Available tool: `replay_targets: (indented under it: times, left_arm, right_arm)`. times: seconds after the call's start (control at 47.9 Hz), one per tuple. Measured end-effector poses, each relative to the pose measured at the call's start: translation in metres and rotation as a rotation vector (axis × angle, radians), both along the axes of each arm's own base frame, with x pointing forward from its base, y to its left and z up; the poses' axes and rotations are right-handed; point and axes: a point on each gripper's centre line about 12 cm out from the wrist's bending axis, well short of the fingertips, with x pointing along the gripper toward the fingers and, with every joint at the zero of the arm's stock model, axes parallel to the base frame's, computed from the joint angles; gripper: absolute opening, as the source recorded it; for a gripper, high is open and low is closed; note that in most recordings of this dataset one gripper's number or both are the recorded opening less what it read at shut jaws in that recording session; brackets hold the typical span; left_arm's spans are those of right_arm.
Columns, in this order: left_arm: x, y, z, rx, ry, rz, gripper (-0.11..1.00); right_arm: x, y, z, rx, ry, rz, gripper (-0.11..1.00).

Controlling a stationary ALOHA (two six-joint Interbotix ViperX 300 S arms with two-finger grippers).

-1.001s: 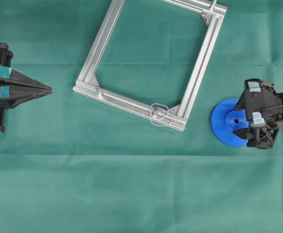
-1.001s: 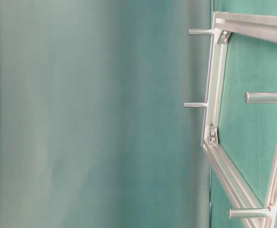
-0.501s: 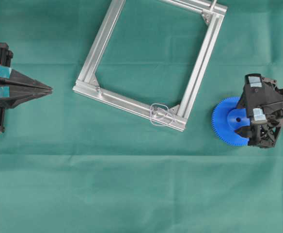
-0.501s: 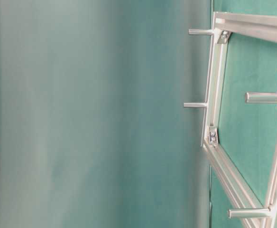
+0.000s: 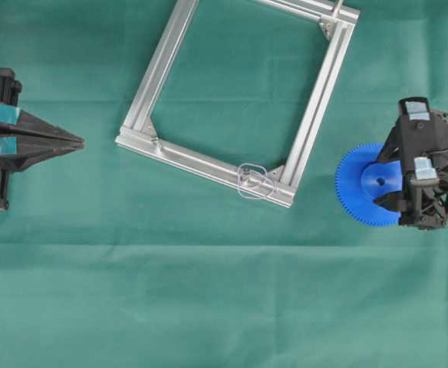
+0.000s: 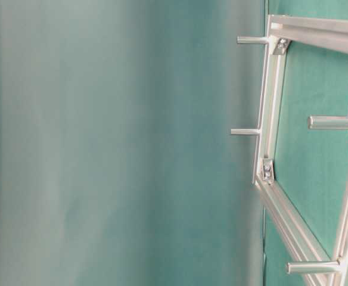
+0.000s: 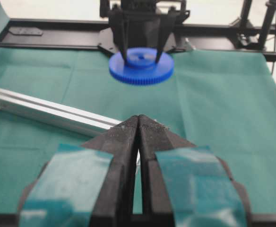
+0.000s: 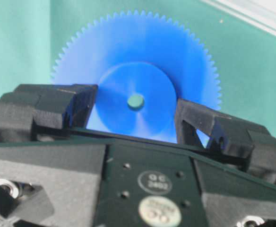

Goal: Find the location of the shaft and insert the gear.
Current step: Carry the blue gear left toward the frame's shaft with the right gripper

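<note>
My right gripper [image 5: 383, 184] sits at the right edge of the green cloth [image 5: 224, 307], its two fingers straddling the raised hub of the gear [image 5: 360, 184]. In my right wrist view each finger [image 8: 197, 120] presses against a side of the hub, so I am clamped on the gear [image 8: 135, 75] by its hub. My gripper body hides the near part of the toothed rim there, and from overhead it covers the gear's right side. From the left wrist view the gear [image 7: 141, 66] appears to be off the cloth, though I cannot be sure from that angle.

My left gripper [image 5: 70, 141] rests at the far left of the cloth with its fingers pressed together and nothing between them; the left wrist view shows only a thin seam between the two tips [image 7: 138, 125].

The shaft [image 5: 248, 181] stands on the bar near the lower right corner of the aluminium frame [image 5: 235, 92], well apart from the gear. From overhead it is tiny and hard to pick out against the metal. The table-level view is mostly a blurred green wall; only part of the frame [image 6: 269, 119] shows at its right edge, cut off, with several pins sticking out, and I cannot tell which of them is the shaft.
</note>
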Motion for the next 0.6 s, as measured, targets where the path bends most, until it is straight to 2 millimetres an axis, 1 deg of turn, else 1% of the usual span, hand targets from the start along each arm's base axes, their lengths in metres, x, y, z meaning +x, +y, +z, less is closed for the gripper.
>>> replay_targets:
  times: [0.167,0.313,0.459,0.605]
  left_arm:
    - [0.0,0.0,0.0,-0.001,0.0,0.002,0.01]
    - [0.0,0.0,0.001,-0.005,-0.002,0.0,0.01]
    - [0.0,0.0,0.001,-0.005,-0.002,0.002,0.01]
    - [0.0,0.0,0.001,-0.006,-0.002,0.001,0.01]
  right_arm:
    - [0.004,-0.001,0.019,-0.011,-0.008,0.004,0.69]
    - [0.008,-0.001,0.026,-0.014,-0.027,0.003,0.69]
    - [0.019,-0.001,0.025,-0.009,-0.031,-0.009,0.69]
    - [0.036,0.0,0.024,-0.001,-0.028,-0.025,0.69]
